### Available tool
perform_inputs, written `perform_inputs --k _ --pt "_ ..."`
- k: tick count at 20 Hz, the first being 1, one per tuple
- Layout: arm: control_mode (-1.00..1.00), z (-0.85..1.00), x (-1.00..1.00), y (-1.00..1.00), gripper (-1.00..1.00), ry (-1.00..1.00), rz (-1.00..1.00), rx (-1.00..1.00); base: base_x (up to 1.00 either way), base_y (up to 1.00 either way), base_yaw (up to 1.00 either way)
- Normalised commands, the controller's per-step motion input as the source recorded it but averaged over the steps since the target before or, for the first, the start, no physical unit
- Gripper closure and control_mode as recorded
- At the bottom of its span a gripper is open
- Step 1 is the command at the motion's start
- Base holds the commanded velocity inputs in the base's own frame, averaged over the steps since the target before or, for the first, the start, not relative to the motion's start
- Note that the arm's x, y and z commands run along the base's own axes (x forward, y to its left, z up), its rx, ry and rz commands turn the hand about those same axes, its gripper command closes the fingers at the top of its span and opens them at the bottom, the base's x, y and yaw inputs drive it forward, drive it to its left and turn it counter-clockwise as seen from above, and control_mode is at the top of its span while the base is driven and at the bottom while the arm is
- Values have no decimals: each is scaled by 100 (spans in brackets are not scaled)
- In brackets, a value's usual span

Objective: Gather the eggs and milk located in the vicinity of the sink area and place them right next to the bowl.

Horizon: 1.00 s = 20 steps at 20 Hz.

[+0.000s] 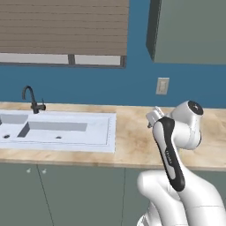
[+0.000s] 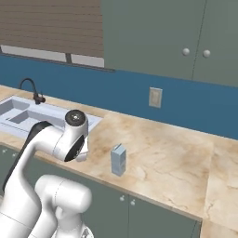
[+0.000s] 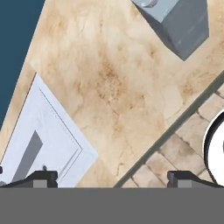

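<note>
Wide-open jaws of the gripper (image 3: 112,177) hover over the counter (image 3: 113,87) beside the sink (image 3: 48,135); the next move likely calls for reaching the milk (image 3: 177,22).

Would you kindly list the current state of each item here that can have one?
milk carton: upright on the counter, top closed, not held.
gripper: open, empty, above the counter.
faucet: no water seen running.
sink: both basins look dry, nothing in them.
upper cabinet doors: closed.

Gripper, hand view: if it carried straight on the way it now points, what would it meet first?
Probably bare countertop: the open gripper looks down on it between the sink and the milk carton, though depth is unclear.
</note>
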Motion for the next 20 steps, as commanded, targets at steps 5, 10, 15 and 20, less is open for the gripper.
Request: perform_inputs --k 5,10,15,20 --pt "100 0 0 0 -100 0 0 0 0 -31 -10" --pt "100 0 0 0 -100 0 0 0 0 -34 -1" --pt "-100 0 0 -11 -100 -2 0 0 0 -17 0" --pt "-100 -2 -3 -16 -100 -2 2 -9 0 0 0"
